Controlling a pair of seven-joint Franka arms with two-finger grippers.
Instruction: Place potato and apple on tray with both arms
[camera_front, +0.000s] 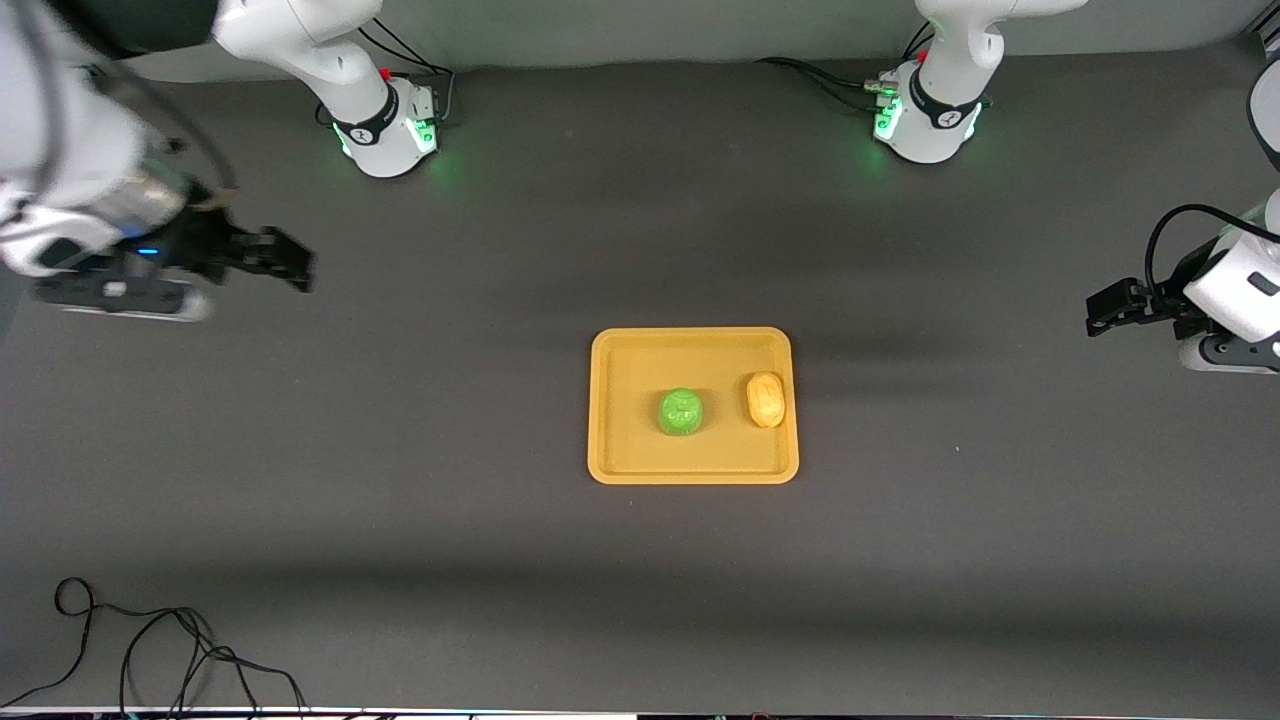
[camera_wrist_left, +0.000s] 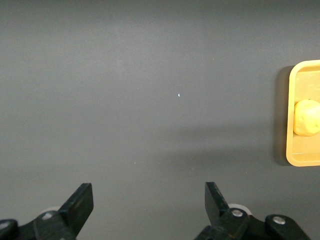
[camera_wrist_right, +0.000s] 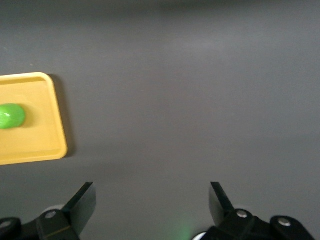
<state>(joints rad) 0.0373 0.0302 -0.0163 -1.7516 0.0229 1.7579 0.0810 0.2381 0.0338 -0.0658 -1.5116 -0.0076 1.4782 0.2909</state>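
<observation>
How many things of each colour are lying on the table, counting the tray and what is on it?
Yellow-orange: 1, the tray
Green: 1, the apple, on the tray
Yellow-tan: 1, the potato, on the tray beside the apple, toward the left arm's end
Total: 3

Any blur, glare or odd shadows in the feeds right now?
Front view: right gripper and its arm look smeared; soft shadow bands cross the table. Left wrist view: potato washed out, tray casts a dark shadow. Right wrist view: apple glossy, overbright.
</observation>
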